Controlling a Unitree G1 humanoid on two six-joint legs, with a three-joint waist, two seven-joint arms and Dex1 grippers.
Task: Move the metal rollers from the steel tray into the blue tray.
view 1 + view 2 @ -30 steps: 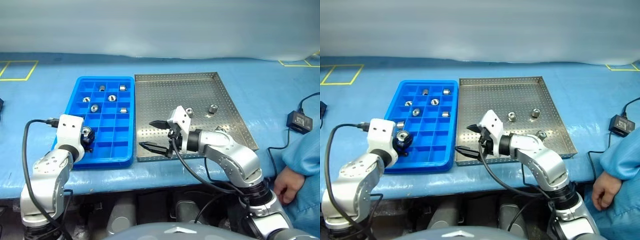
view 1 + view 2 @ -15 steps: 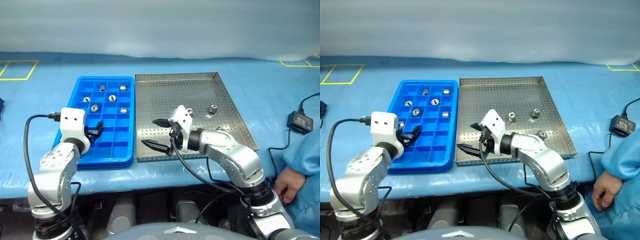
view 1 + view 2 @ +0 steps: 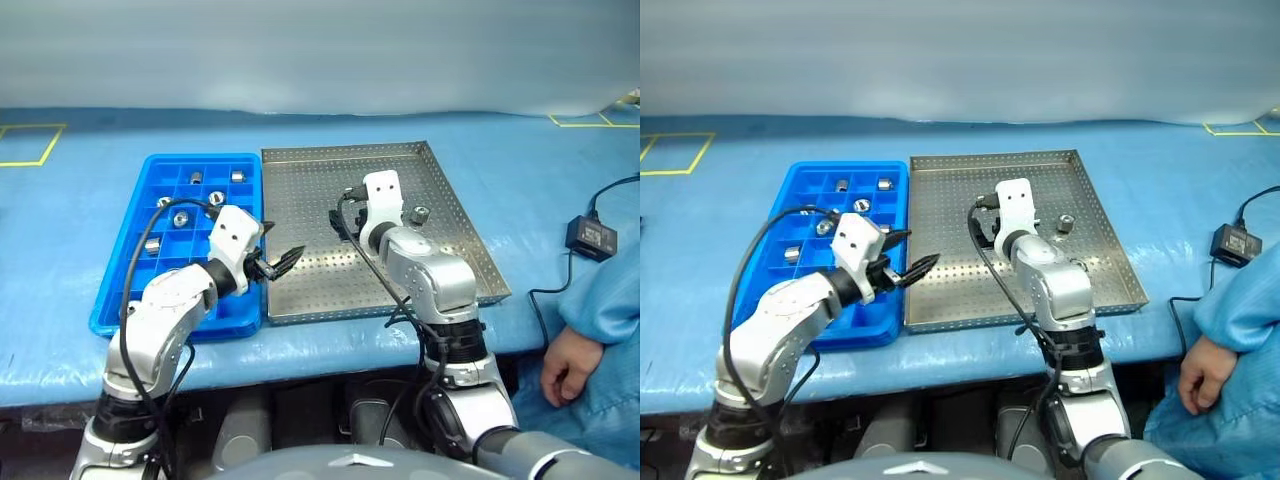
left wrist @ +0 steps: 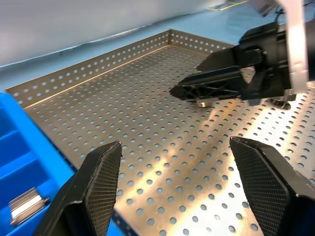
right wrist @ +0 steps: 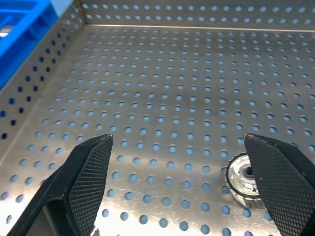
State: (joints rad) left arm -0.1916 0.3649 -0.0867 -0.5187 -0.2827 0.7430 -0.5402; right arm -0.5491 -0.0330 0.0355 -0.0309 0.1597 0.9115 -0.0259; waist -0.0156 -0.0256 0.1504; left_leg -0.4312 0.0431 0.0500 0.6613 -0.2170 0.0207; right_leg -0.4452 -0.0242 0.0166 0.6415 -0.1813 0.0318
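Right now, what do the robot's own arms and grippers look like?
Both arms have rounded silver-grey metallic segments with black joints. Each wrist carries a white boxy block, and a black cable loops loosely from it back along the arm. The left gripper and right gripper each have two black tapering fingers with finely cross-hatched inner pads.

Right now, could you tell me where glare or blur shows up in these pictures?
Left wrist view: bright glare streaks on the steel tray floor, and the right claw casts a dark reflection there. Right wrist view: soft sheen across the floor, with the roller sharp. Eye views: even light, no strong shadows, and the wall behind looks pale and hazy.
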